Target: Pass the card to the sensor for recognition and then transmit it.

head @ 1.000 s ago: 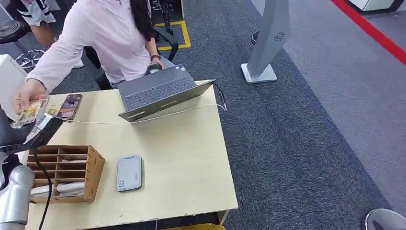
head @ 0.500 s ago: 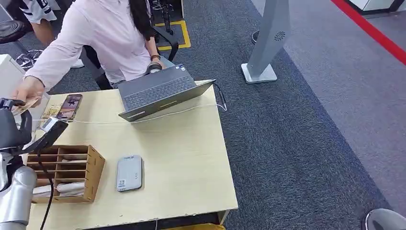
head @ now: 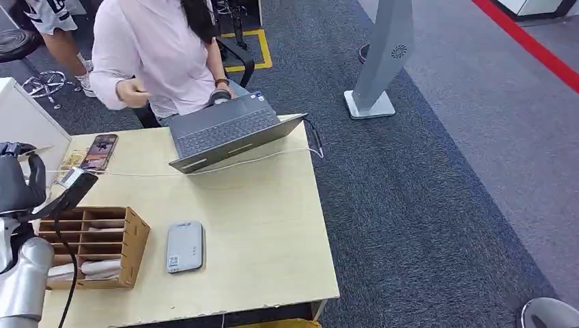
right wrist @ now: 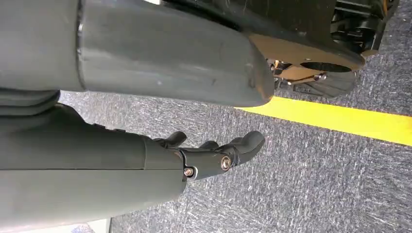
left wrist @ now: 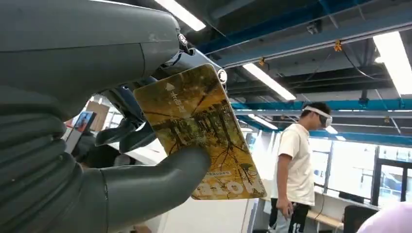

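My left hand (head: 16, 179) is raised at the table's far left edge. In the left wrist view this hand (left wrist: 82, 165) pinches a yellow card (left wrist: 199, 131) with a picture of trees between thumb and fingers. The card's thin edge (head: 38, 149) sticks up above the hand in the head view. The grey flat sensor (head: 185, 247) lies on the wooden table (head: 259, 225), well to the right of my left hand. My right hand (right wrist: 214, 155) hangs over carpet with its fingers loosely apart and nothing in them.
A wooden slotted organiser (head: 92, 244) stands between my left hand and the sensor. A phone (head: 100, 152), another card (head: 72, 160), a white cable and an open laptop (head: 225, 130) lie further back. A person (head: 157, 55) sits behind the laptop. A white box (head: 27, 126) stands at the left.
The person brought the card to my left hand, let go and drew their hand back to their chest. My left hand rose slightly and now holds the card.
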Tool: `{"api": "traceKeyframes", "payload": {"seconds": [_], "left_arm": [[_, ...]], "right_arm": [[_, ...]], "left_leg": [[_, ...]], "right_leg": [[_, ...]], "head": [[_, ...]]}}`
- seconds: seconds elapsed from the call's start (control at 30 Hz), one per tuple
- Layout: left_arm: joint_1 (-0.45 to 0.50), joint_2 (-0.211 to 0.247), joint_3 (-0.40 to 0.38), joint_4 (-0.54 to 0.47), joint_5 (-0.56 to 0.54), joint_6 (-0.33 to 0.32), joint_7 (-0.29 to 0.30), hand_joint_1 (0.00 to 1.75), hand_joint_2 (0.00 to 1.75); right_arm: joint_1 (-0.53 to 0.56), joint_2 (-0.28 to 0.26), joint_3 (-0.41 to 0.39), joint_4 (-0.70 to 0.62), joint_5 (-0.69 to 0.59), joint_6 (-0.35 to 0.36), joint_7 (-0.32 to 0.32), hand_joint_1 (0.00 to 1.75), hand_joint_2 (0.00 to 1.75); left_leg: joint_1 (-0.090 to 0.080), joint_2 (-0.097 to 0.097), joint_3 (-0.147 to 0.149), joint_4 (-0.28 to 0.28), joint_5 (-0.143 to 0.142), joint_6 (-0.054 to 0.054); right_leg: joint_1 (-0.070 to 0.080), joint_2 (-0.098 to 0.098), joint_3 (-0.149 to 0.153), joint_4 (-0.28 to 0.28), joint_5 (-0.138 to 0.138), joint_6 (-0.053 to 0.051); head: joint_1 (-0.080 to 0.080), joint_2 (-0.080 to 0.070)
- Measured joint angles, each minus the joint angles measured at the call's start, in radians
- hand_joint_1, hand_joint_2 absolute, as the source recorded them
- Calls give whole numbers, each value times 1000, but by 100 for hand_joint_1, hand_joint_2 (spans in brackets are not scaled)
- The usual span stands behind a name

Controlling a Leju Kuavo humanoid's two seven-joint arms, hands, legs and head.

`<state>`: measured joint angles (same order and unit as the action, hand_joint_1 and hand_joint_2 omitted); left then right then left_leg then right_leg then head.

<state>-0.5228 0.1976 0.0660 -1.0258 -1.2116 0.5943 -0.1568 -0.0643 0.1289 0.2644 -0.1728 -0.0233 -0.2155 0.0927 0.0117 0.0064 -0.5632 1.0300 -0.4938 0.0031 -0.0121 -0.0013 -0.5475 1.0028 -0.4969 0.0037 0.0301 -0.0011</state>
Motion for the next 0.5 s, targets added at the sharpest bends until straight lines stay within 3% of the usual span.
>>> {"api": "traceKeyframes", "payload": {"seconds": [0.23,0.5], "left_arm": [[59,-38,-37,-39,-7,-12,-29,175,175],[211,-140,-217,-221,-111,-88,48,175,175]], "right_arm": [[0,0,0,0,-11,-5,2,0,0],[1,0,-4,0,-27,-17,3,0,0]], "left_leg": [[-1,0,0,0,0,0],[-1,0,-1,1,-1,0]], "right_leg": [[0,0,0,0,0,0],[0,0,-1,-1,0,0]], "head": [[0,0],[1,0]]}}
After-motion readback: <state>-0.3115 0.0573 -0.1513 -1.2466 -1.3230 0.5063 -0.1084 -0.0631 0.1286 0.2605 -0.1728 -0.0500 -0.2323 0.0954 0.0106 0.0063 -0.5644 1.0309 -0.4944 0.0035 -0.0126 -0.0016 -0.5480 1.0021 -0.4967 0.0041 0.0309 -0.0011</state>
